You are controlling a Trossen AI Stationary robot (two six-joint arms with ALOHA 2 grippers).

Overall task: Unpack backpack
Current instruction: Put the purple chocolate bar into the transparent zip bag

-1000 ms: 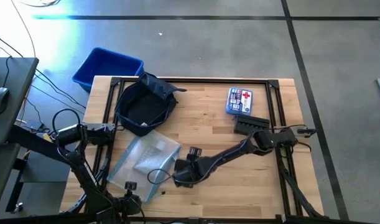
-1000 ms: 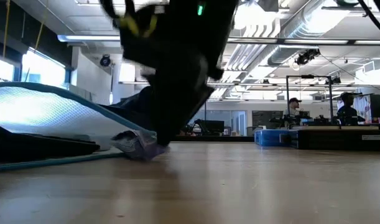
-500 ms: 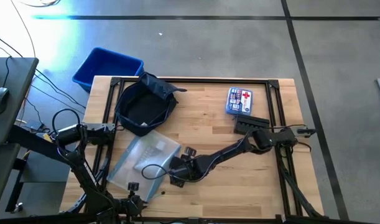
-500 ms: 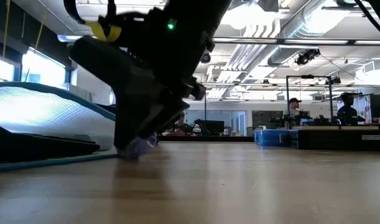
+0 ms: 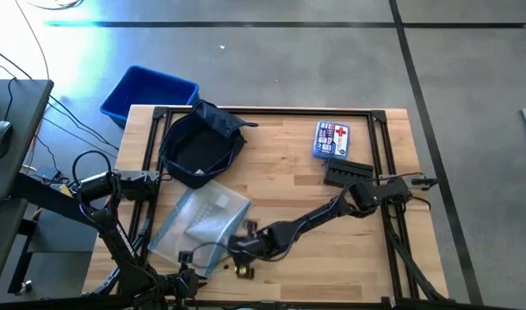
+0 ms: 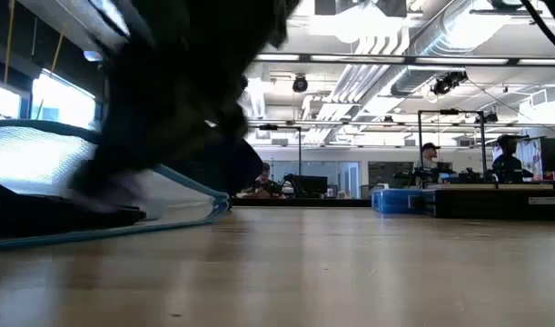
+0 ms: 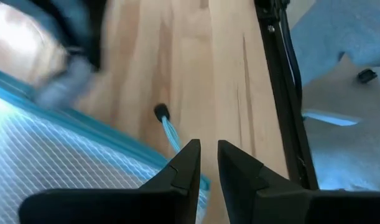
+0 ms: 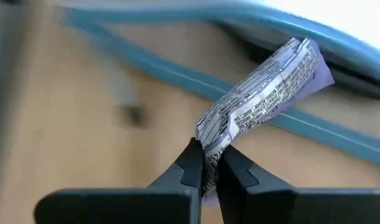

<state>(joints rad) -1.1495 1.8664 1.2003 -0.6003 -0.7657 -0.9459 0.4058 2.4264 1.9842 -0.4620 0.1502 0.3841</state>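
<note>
The backpack (image 5: 201,142) lies open-mouthed at the table's (image 5: 288,168) far left; we see dark lining and a small white thing inside it. Beyond that corner, off the table, stands a blue bin (image 5: 148,93), in which we make out no contents. In front of the backpack lies a flat clear pouch (image 5: 198,220) edged in teal; what it holds we cannot tell. The right gripper (image 8: 207,167), reaching across to the pouch's near corner, has its fingers pressed together on the end of a crumpled, printed lavender wrapper (image 8: 264,90). The left gripper (image 7: 208,163) hovers at the pouch's front edge, fingers nearly together, clamping nothing. A first-aid kit (image 5: 331,139) and a black block (image 5: 346,172) lie far right.
</note>
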